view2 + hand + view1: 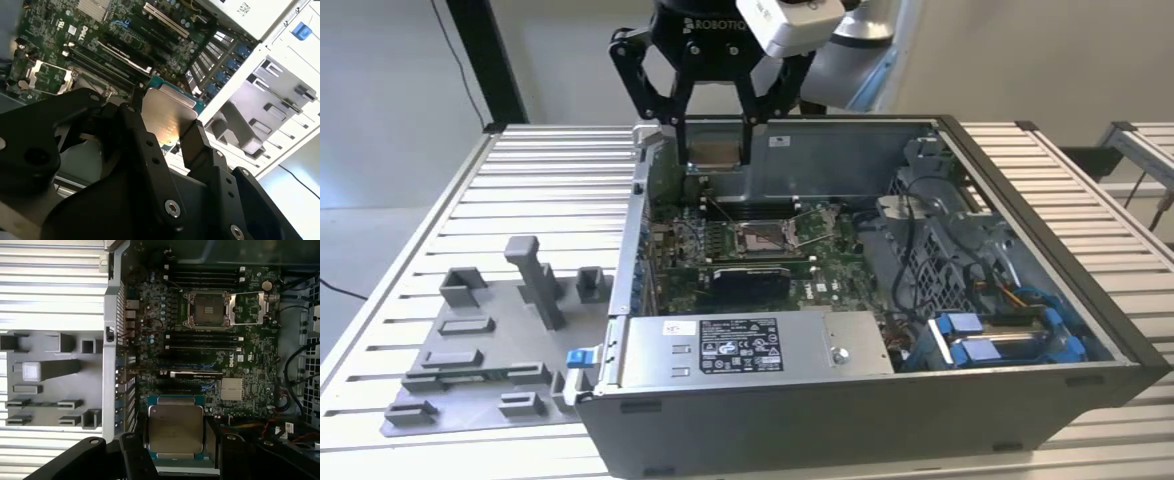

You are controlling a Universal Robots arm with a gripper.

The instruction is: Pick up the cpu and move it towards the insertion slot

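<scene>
Ribbed metal table (427,210), open computer case (1067,240) on top. Transfer step in hand: gripper (718,140) closed on the cpu (716,153) (edges pinched), held above the case's interior. Insertion slot (762,238) open on the green board (834,285) below; lowering calls for square alignment.

Open computer case (854,420), grey fixture blocks (494,350), slatted table (547,190)
</scene>
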